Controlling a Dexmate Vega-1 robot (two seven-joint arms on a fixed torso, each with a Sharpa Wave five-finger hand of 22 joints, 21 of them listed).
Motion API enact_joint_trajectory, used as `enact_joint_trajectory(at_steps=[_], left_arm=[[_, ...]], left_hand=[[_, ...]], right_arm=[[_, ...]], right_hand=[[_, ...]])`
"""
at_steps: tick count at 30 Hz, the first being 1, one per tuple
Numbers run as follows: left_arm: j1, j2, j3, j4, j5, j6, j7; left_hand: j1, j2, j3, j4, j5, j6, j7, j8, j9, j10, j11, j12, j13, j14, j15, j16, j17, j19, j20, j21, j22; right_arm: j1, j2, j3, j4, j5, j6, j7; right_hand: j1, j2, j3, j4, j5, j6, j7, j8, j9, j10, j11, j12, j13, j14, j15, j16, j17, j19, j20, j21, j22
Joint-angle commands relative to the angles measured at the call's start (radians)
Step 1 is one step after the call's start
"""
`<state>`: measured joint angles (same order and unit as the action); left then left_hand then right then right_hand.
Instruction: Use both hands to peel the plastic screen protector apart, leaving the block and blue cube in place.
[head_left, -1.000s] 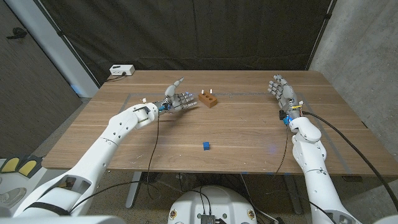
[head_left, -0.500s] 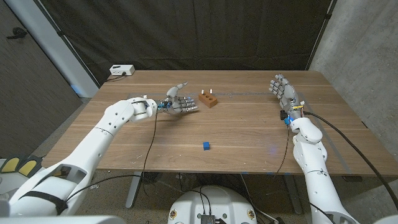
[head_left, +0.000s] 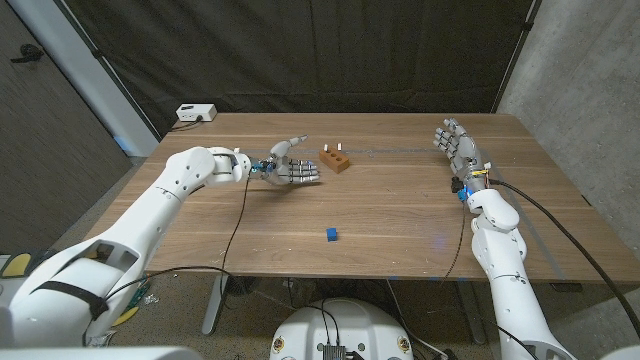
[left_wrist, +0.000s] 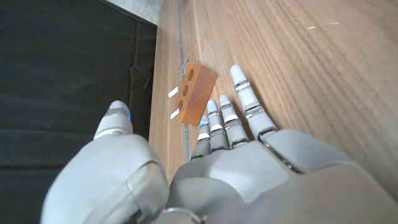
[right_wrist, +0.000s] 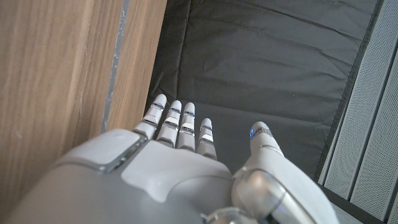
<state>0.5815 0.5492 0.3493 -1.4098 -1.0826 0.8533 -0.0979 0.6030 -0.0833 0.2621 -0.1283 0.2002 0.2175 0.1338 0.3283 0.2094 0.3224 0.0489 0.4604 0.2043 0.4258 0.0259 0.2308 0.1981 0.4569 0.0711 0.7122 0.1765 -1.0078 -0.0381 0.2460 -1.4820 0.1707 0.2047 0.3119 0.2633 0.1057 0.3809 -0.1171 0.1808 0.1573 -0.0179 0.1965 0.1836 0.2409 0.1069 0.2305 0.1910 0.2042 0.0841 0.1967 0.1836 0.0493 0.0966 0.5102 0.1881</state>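
The wooden worktop (head_left: 380, 215) carries everything. The left hand (head_left: 289, 170) hovers with fingers spread, holding nothing, just beside the brown block (head_left: 336, 159). The right hand (head_left: 455, 145) stands open near the far right edge, also holding nothing. The blue cube (head_left: 331, 234) sits nearer the front edge, well apart from both.

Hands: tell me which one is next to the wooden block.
The left hand, fingers reaching toward the block; the right hand stands far off by the table's right edge.

An orange-brown wooden block (head_left: 336, 160) sits toward the far table edge, a small blue cube (head_left: 331, 234) well nearer.
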Motion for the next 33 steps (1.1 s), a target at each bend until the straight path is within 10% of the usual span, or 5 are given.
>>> enact_joint_trajectory(at_steps=[1,33], left_arm=[[-0.089,-0.001,0.056,0.087,0.078,0.052,-0.069],[-0.423,-0.140,0.290,0.521,0.411,0.046,-0.419]], left_hand=[[0.044,0.026,0.021,-0.007,0.000,0.080,0.011,0.015,-0.002,0.071,-0.020,0.029,-0.002,0.075,-0.024,0.011,0.003,0.064,-0.025,0.016,0.003],[0.117,0.036,0.044,-0.020,-0.010,0.196,0.010,0.020,-0.010,0.171,-0.037,0.046,-0.007,0.180,-0.048,0.005,0.000,0.127,-0.044,0.014,0.002]], right_arm=[[0.001,0.004,0.007,0.008,0.006,0.015,0.005],[-0.043,0.022,0.046,-0.035,0.014,0.038,0.010]], right_hand=[[-0.009,0.000,-0.001,0.007,0.001,0.008,0.003,0.001,0.003,0.011,-0.003,0.007,0.000,0.011,0.001,0.006,0.003,0.005,0.004,-0.001,0.005],[-0.019,-0.002,-0.001,0.010,0.000,0.011,0.003,0.001,0.003,0.015,-0.001,0.006,0.001,0.018,0.003,0.005,0.004,0.009,0.006,-0.004,0.005]])
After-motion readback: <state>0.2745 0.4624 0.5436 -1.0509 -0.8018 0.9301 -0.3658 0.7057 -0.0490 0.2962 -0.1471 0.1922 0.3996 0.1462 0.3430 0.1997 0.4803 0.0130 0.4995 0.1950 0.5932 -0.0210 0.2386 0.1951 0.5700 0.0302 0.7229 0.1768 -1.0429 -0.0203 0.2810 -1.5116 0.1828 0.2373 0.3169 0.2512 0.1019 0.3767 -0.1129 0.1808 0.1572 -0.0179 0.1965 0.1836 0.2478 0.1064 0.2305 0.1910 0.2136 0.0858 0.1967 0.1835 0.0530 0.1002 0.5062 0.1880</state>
